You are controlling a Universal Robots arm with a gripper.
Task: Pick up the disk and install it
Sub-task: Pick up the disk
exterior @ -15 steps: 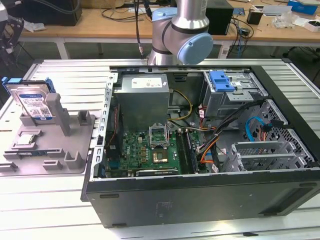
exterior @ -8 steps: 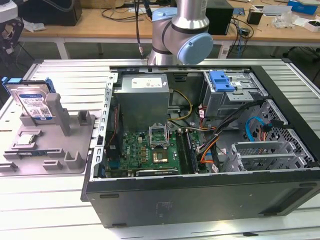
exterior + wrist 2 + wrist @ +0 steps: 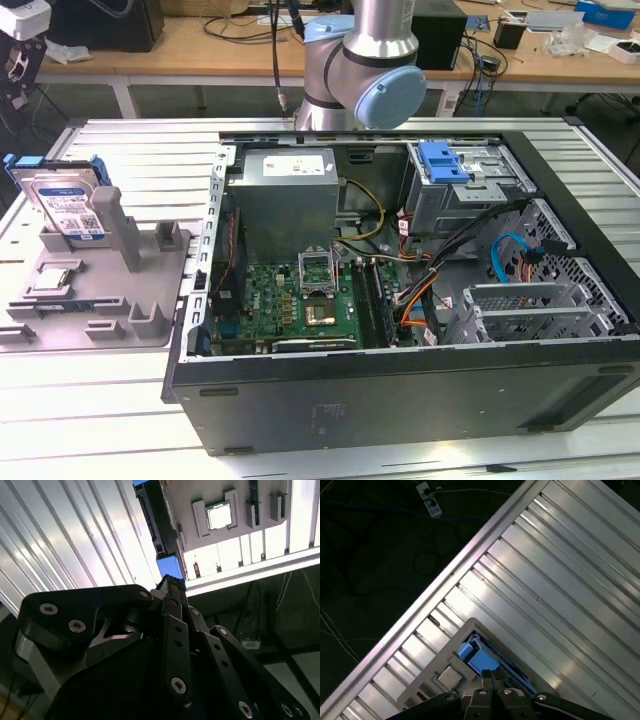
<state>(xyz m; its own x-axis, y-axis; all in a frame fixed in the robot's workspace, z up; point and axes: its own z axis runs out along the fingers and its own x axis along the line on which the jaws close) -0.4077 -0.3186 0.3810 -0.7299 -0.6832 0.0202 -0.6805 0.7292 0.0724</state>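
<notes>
My pincer (image 3: 492, 676) is closed & empty; disk (image 3: 70, 205) stands at the exterior view's left, so descending w/o opening cld topple it

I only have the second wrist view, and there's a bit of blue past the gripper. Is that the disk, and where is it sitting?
Observer: Yes, its blue carrier. In the exterior view the disk stands on edge in a grey fixture.
Operator: Where's the computer?
Observer: The open computer case lies to the exterior view's right of the fixture.
Operator: And the drive bay?
Observer: A blue latch sits on a metal cage inside the case.
</notes>
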